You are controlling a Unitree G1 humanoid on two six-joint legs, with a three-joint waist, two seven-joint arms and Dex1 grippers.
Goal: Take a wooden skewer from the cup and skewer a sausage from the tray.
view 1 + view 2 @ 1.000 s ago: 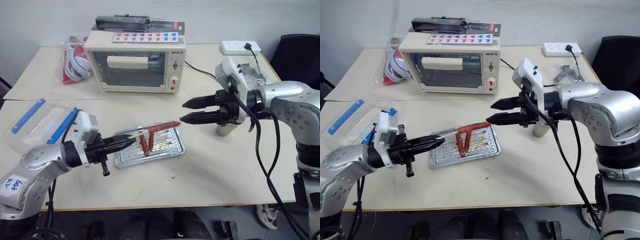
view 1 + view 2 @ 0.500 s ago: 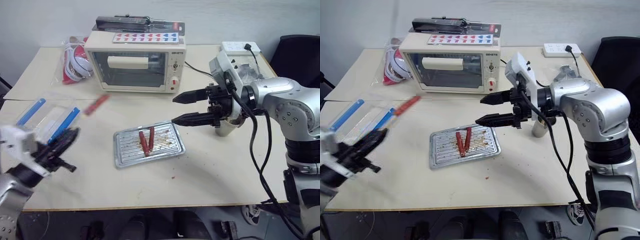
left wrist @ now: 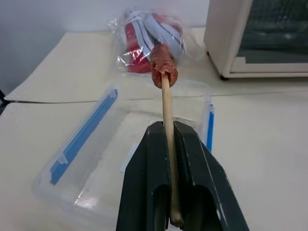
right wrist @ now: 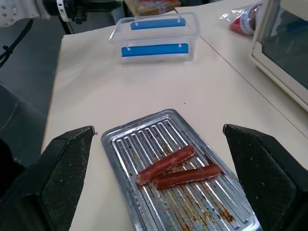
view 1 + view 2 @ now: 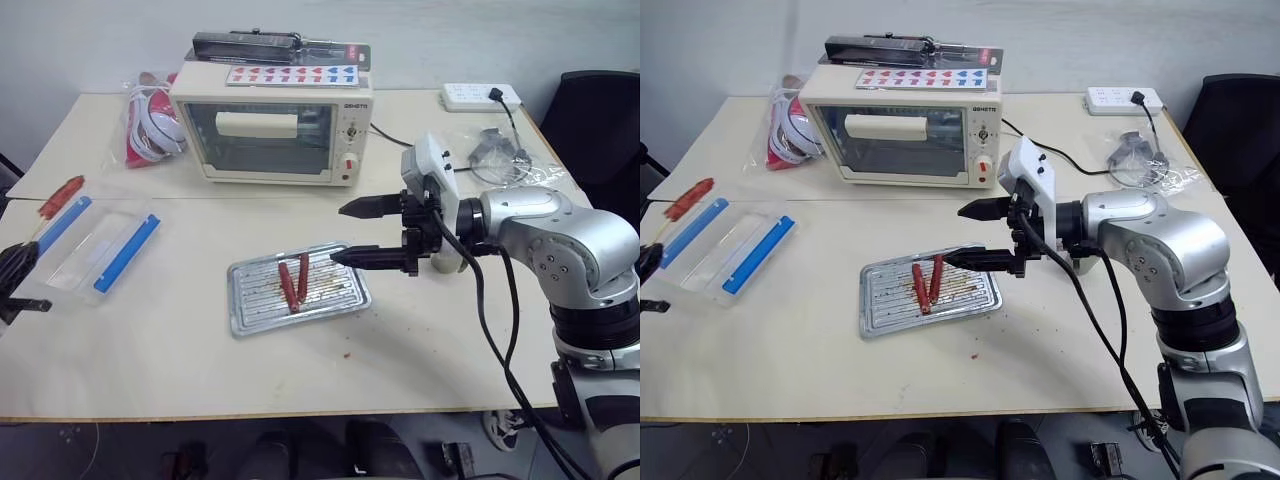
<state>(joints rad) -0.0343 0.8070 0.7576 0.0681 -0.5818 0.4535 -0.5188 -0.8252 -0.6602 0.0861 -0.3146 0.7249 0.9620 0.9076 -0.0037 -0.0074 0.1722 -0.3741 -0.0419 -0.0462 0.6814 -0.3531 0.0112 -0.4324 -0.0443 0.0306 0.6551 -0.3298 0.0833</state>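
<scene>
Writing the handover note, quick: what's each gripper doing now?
Left gripper: shut on the wooden skewer, sausage on its tip.
Right gripper: open, holding nothing.

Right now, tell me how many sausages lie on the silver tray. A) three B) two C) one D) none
B: two sausages lie side by side on the tray; a third sausage sits on the wooden skewer clamped in the left gripper.

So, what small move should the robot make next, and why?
Probably lower the skewered reddish-brown sausage into the clear plastic box with blue clips. The left gripper is shut on the thin wooden skewer, the sausage hangs above the box, and the open right gripper holds nothing.
</scene>
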